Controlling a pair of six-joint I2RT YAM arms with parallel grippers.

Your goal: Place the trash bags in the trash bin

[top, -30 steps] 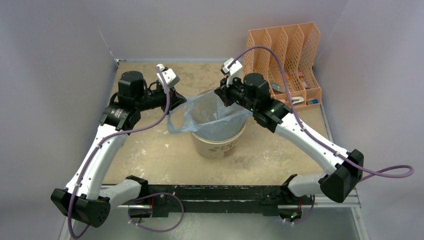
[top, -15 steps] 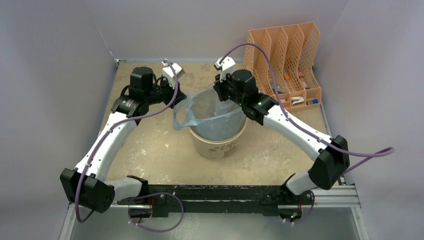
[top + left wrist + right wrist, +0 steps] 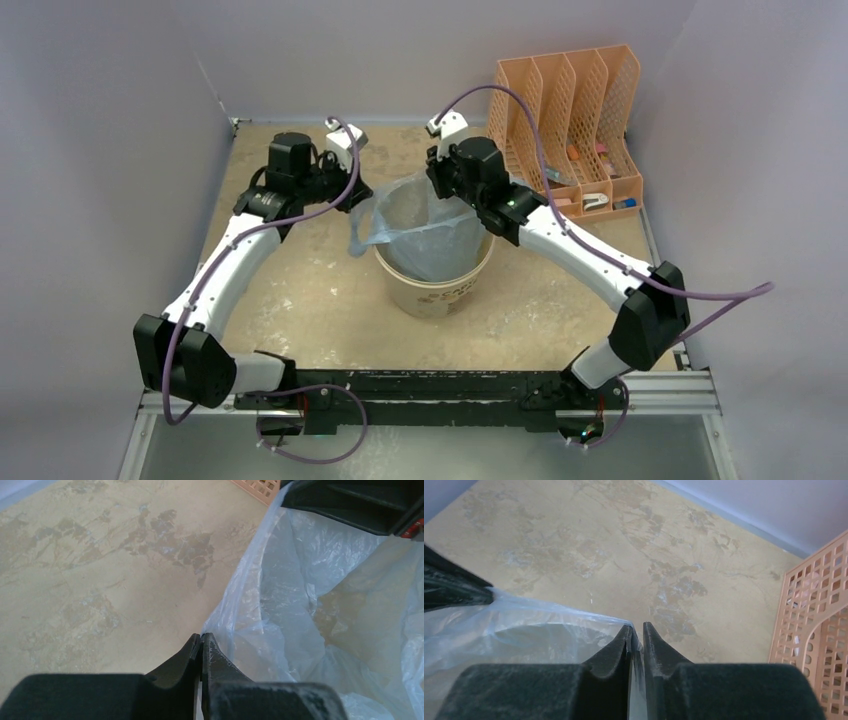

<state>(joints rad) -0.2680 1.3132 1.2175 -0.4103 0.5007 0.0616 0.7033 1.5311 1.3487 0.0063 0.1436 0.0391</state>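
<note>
Pale-blue trash bag [image 3: 425, 228] hangs stretched between both arms, sagging into the trash bin [image 3: 440, 296] directly beneath, left gripper [image 3: 201, 641] pinched tight on its left rim, right gripper [image 3: 636, 630] starting to release its far rim.

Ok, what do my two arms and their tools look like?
Both arms match: white tubular links with chunky black joint housings, the left arm and the right arm. A purple cable loops along each, and a small white camera block sits at each wrist. The left tool and right tool have matte black, wedge-shaped fingers tapering to tips.
</note>
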